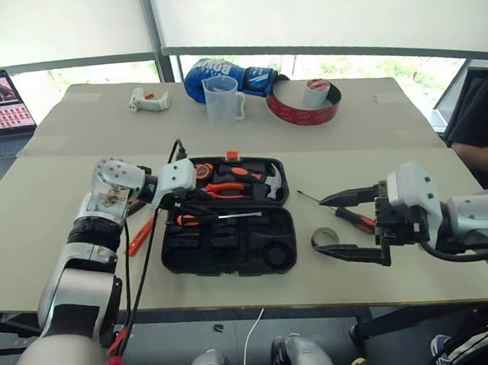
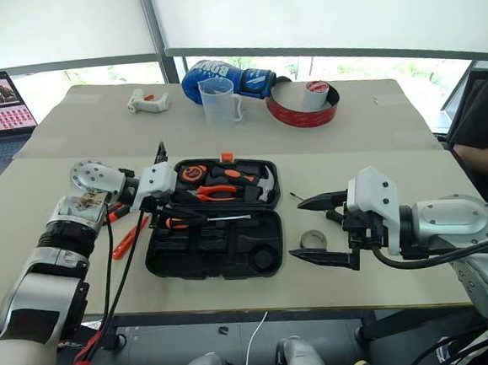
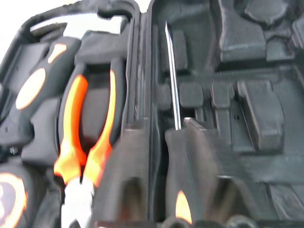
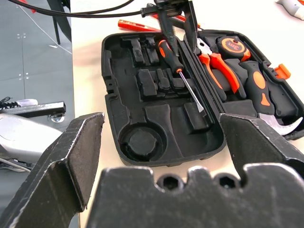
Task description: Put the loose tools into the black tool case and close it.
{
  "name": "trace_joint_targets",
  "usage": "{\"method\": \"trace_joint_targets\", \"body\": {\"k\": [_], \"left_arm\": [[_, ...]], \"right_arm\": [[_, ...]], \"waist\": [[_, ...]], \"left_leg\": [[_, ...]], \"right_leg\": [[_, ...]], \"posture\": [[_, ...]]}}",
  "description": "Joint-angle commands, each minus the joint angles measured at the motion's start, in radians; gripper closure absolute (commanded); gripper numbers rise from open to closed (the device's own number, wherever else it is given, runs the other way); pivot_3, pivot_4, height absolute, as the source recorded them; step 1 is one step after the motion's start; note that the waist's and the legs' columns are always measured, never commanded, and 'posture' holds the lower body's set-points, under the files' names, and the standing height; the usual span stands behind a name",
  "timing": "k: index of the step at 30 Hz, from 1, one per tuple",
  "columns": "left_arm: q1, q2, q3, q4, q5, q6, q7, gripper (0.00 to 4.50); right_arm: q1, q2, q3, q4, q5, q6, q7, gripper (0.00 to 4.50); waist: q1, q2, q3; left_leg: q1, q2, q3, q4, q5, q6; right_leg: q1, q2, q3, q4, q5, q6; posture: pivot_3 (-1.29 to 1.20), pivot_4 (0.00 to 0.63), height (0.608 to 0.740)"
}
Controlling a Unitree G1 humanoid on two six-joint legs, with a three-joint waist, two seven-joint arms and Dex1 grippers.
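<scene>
Left wrist view, item one: left gripper over the black tool case, which lay open and flat. A black-and-orange screwdriver ran straight out ahead of it along the hinge ridge. Whether the gripper was clamped on it or free could not be told.

Item two: right gripper, jaws wide and empty, aimed at the case's right wall. A second screwdriver lay just beneath it and a small dark tape roll beside its lower finger. An orange tool, knife or tester not distinguishable, lay behind the left gripper, outside the case.

Hazards, judged: the cased screwdriver seemed unseated, so pulling back could drag it, and the lid might jam on it. The tape roll lay near the table's front edge, where a clumsy approach could nudge it off.

Room: bare table lay beyond the case.
</scene>
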Motion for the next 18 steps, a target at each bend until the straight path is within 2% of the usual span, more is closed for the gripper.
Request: {"method": "trace_joint_targets", "body": {"k": [1,13,18], "left_arm": [[-0.014,-0.001,-0.018,0.015,0.032,-0.031,0.014,4.49],[0.031,-0.012,-0.121,0.078,0.175,-0.141,0.106,4.49],[-0.001,-0.036,-0.082,0.104,0.129,-0.114,0.122,4.49]], "right_arm": [[-0.016,-0.009,-0.007,-0.011,0.002,-0.009,0.002,0.0],[-0.016,0.002,-0.018,0.016,-0.007,-0.013,-0.023,0.0],[-0.003,0.007,-0.019,0.032,-0.033,-0.015,-0.044,0.0]], "waist": [[-0.001,0.0,0.0],[-0.001,0.0,-0.001],[0.001,0.002,-0.003]], "left_leg": [[0.0,0.0,0.0,0.0,0.0,0.0],[0.002,0.0,0.0,0.0,0.0,0.0],[0.007,0.0,0.0,0.0,-0.002,0.003]], "right_leg": [[0.0,0.0,0.0,0.0,0.0,0.0],[0.001,0.0,0.001,0.0,0.0,0.0],[0.007,-0.001,0.0,-0.001,0.0,0.001]], "posture": [[0.0,0.15,0.714],[0.0,0.15,0.714],[0.0,0.15,0.714]]}}
